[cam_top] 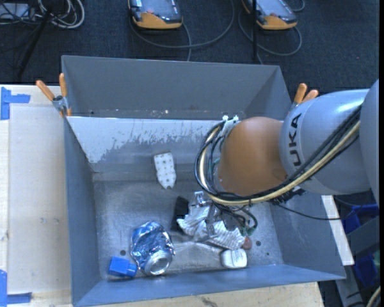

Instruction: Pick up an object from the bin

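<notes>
My gripper (209, 217) reaches down below the arm's orange cover into the middle of the bin floor, right at a crumpled silver-and-white wrapper (202, 228). A small black block (181, 209) lies just left of the gripper. A white rounded piece (233, 258) rests just below and to the right of the wrapper. The cover and cables hide most of the gripper, so I cannot see whether anything is held.
A crushed blue-and-silver can (151, 249) lies at the front left, with a small blue block (121, 267) beside it. A white dotted piece (165, 169) leans on the sloping back wall. The arm covers the bin's right side.
</notes>
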You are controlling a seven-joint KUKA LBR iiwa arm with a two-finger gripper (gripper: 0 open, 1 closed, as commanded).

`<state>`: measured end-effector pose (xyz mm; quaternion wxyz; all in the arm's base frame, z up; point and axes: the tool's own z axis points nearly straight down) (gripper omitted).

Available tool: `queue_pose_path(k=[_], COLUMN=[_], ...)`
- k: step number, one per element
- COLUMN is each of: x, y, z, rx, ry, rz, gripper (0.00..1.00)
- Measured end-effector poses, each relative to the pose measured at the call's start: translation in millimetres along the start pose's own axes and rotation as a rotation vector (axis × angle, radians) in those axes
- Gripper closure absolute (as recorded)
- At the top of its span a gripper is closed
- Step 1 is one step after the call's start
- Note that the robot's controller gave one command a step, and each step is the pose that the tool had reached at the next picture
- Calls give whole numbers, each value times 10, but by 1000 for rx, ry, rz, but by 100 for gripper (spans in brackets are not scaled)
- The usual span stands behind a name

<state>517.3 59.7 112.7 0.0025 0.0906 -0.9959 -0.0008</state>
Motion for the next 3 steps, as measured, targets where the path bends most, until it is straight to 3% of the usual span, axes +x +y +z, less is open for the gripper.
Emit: queue_pose_path(k=[1, 2, 3], x=[-36, -81, -117], y=[-12, -46, -39], z=[-408, -834, -1015], rx=[2, 1, 2], ry=[-7, -1, -9], rz=[8, 45, 50], gripper=[100, 100, 100])
